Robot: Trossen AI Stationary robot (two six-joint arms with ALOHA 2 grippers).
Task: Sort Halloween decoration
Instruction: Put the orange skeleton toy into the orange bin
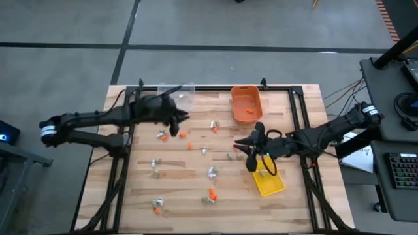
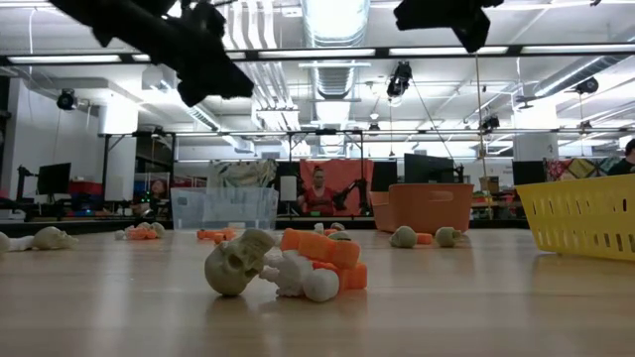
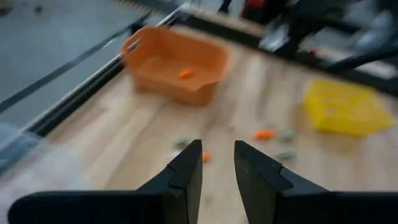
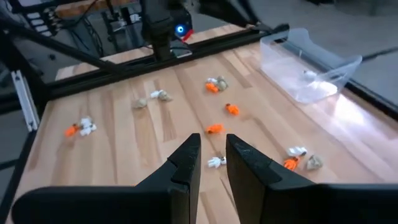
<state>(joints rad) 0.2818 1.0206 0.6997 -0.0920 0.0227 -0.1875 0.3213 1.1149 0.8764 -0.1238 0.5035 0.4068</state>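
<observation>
The Halloween trinkets, orange, white and tan-grey, lie scattered over the wooden table (image 1: 196,215): a pair (image 1: 162,136), a cluster (image 1: 210,194), another (image 1: 157,205). In the low view a tan skull (image 2: 238,263) rests on the table against white and orange pieces (image 2: 322,253). My left gripper (image 1: 175,123) hovers over the table's far left part, near the clear bin (image 1: 181,95), open by a narrow gap (image 3: 217,165) and holding nothing. My right gripper (image 1: 251,149) hovers right of centre, between the orange bin (image 1: 246,104) and the yellow bin (image 1: 269,181), also narrowly open (image 4: 213,158) and empty.
The orange bin holds one orange piece (image 1: 248,112); it shows in the left wrist view (image 3: 186,73). The clear bin (image 4: 309,62) holds a small white piece. A black frame (image 1: 297,108) rims the table. Bare wood lies between the trinket groups. A person (image 2: 319,190) is far behind.
</observation>
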